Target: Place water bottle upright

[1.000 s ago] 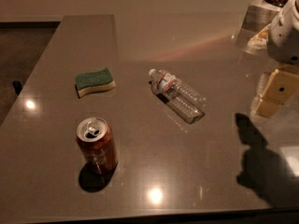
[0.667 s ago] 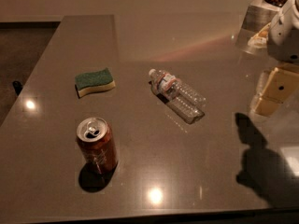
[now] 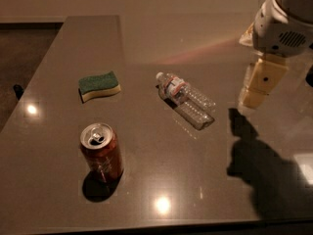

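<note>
Step in hand: approach, pre-grasp. Nothing is held yet.

- water bottle [image 3: 186, 100] is lying on its side around the middle of the bench [image 3: 161, 175]. Its white cap points toward the far-left corner and its base toward the near-right corner. Not upright, so the task is not started in any real sense.
- gripper [image 3: 255, 94] hangs above the right side of the bench, to the right of the bottle's base end and apart from it, no contact. Its shadow falls on the surface toward the near-right corner. It is fully open.
- Coke can [image 3: 101, 152] is upright toward the near-left corner, and the green-and-yellow sponge [image 3: 99, 85] sits further back on the left. Both are well apart from the bottle and out of the approach path.

Next move, my read: traverse left over the bottle, align the jaws across the ribbed body, descend, grip, then rotate it base-down and set it on bare bench. Thin clear plastic will probably flex or roll, so grip away from the tapered neck.
</note>
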Controlling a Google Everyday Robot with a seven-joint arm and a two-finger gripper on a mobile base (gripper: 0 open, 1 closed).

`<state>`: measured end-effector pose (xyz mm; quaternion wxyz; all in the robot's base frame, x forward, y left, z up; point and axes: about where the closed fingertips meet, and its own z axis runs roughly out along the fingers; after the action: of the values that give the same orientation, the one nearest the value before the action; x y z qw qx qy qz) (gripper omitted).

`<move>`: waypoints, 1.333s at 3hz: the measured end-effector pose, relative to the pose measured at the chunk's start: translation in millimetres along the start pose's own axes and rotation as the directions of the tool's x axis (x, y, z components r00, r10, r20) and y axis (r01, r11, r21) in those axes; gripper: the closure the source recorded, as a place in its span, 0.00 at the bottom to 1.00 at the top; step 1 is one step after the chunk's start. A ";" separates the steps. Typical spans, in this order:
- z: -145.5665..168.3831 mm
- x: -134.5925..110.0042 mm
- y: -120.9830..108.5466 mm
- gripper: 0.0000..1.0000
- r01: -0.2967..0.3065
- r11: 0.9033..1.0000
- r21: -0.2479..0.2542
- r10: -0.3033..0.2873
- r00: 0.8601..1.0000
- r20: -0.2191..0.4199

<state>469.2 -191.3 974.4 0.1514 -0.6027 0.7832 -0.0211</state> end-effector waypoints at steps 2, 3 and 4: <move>48.0 -49.5 -41.6 0.00 -0.123 0.989 -0.087 0.124 0.992 0.002; 79.5 -85.5 -44.8 0.00 -0.199 0.973 -0.116 0.203 0.979 0.019; 98.5 -104.3 -44.9 0.00 -0.250 0.961 -0.116 0.254 0.967 0.017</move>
<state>561.0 -89.7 912.3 0.1311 -0.5061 0.8509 0.0521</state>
